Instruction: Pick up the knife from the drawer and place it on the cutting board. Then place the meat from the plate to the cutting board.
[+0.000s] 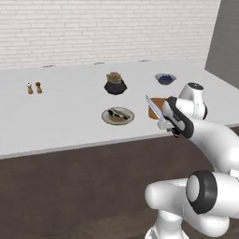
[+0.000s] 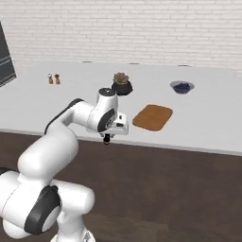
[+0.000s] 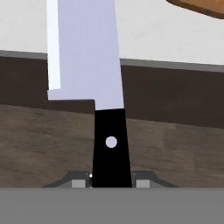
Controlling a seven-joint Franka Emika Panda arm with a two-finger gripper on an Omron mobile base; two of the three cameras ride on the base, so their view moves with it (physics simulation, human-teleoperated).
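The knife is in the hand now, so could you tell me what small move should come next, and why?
Probably carry the knife forward over the cutting board. The hand grips its black handle near the counter edge, and the board lies bare just beyond it.

- White counter (image 1: 60,126) — long, pale, running below a white brick wall (image 1: 93,28).
- Black pot with a plant (image 1: 115,84), upright, mid-counter toward the wall.
- Small dark blue bowl (image 1: 165,79), well apart to the pot's right.
- Two small brown shakers (image 1: 34,87), side by side, far left — well apart from the pot.
- Dark brown cabinet fronts (image 1: 70,186) below the counter edge.
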